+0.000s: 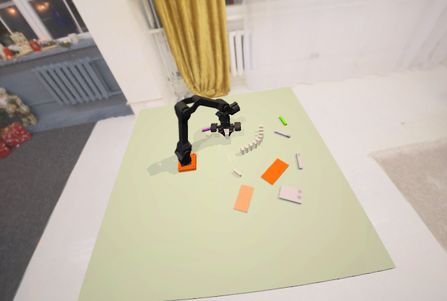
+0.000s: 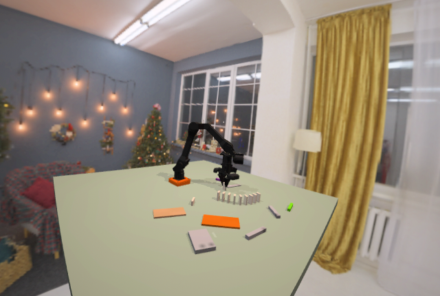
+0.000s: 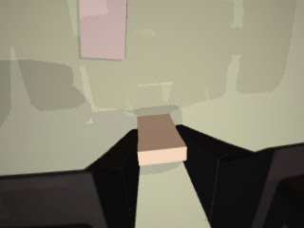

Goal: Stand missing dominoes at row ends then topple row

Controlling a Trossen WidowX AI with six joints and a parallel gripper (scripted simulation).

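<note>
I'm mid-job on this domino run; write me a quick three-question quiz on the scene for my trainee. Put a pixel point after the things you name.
1. True or false: the claw [image 1: 226, 132] [image 2: 224, 183] [image 3: 157, 133] is above the dark orange slab [image 1: 274, 171] [image 2: 221, 221].
2. Multiple choice: what is between the claw's fingers?
a) the bright green bar
b) a domino [image 1: 226, 133] [image 2: 224, 186] [image 3: 161, 133]
c) the purple bar
3. Fill in: the curved domino row [image 1: 254, 142] [image 2: 240, 199] is ____, neither fallen nor toppling.

Key: 1. false; 2. b; 3. standing
</note>
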